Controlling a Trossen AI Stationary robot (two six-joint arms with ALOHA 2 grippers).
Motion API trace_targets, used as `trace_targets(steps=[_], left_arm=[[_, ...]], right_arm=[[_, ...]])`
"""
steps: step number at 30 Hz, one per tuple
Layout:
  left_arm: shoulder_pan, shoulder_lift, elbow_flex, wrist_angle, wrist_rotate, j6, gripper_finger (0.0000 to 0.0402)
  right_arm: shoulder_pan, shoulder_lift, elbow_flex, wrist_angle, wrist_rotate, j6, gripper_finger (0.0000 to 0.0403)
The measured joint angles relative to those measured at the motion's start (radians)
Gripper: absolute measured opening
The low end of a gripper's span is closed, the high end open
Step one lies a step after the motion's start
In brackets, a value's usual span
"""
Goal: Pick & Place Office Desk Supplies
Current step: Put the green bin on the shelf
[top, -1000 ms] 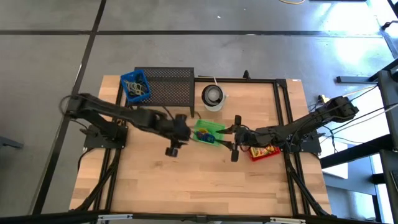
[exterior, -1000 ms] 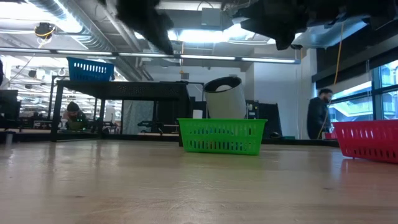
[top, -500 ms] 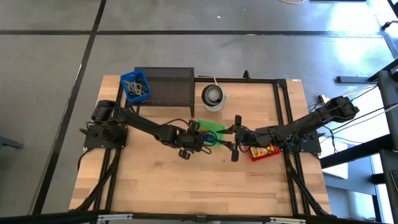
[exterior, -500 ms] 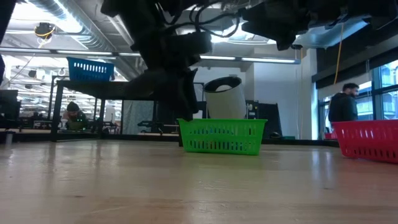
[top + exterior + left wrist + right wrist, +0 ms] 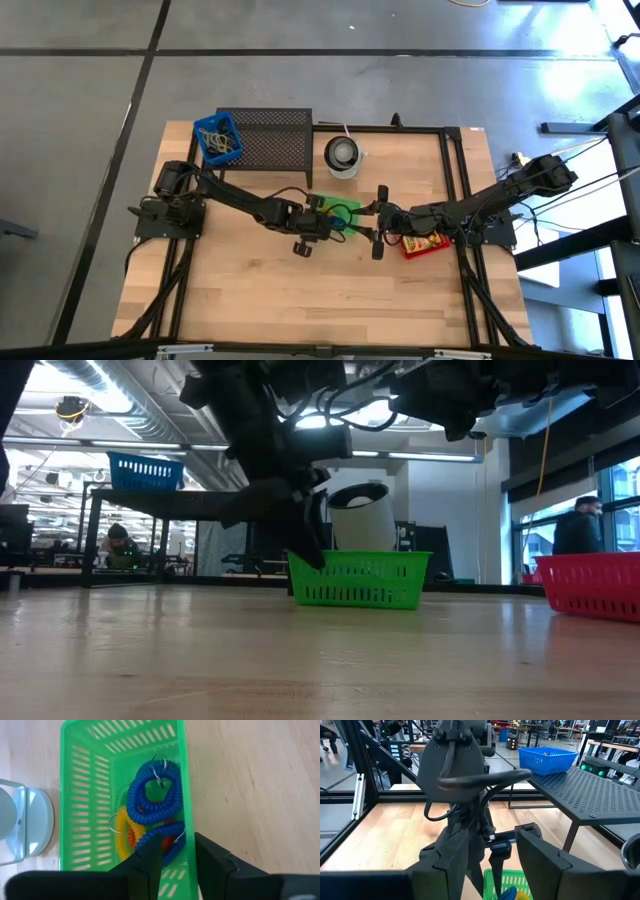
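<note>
A green basket [image 5: 345, 205] stands mid-table and holds coiled loops: two blue ones [image 5: 150, 795] and a yellow-orange one [image 5: 124, 834]. My left gripper [image 5: 177, 857] slants down at the basket's near long wall [image 5: 184, 795]. It is open, one finger inside over the lower blue coil [image 5: 167, 840] and the other outside above the table. In the low view it hangs at the basket's left end [image 5: 300, 545]. My right gripper [image 5: 378, 222] waits open and level just right of the basket, holding nothing. My left gripper comes slanting down from the table's left. One finger [image 5: 149, 862] is inside the green basket above the lower blue coil, and the other [image 5: 212, 862] is outside the near wall. Whether either finger touches the coil or the wall, I cannot tell.
A blue basket [image 5: 218, 138] with clips sits on the black mesh rack [image 5: 275, 145] at the far left. A white cup [image 5: 343, 155] stands behind the green basket. Under the right arm lies a red basket [image 5: 425, 243]. People show in the room beyond the table [image 5: 580, 535].
My left gripper has come down and gone toward the table's right edge, from above the table left of the green basket into the basket's near side. The basket and my right arm have kept still.
</note>
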Motion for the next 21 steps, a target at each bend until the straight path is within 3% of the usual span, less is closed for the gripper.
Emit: trace_targets(steps=[9,15,21], left_arm=[[-0.002,0.0,0.0,-0.008,0.124,0.025,0.0012],[-0.011,-0.004,0.0,-0.035,0.138,0.066,0.0014],[-0.049,-0.036,0.001,-0.215,0.136,0.189,0.0011]], right_arm=[[0.0,0.0,0.0,0.0,0.0,0.0,0.0169],[0.0,0.0,0.0,-0.001,0.0,-0.001,0.0169],[0.0,0.0,0.0,-0.006,0.0,-0.002,0.0169]])
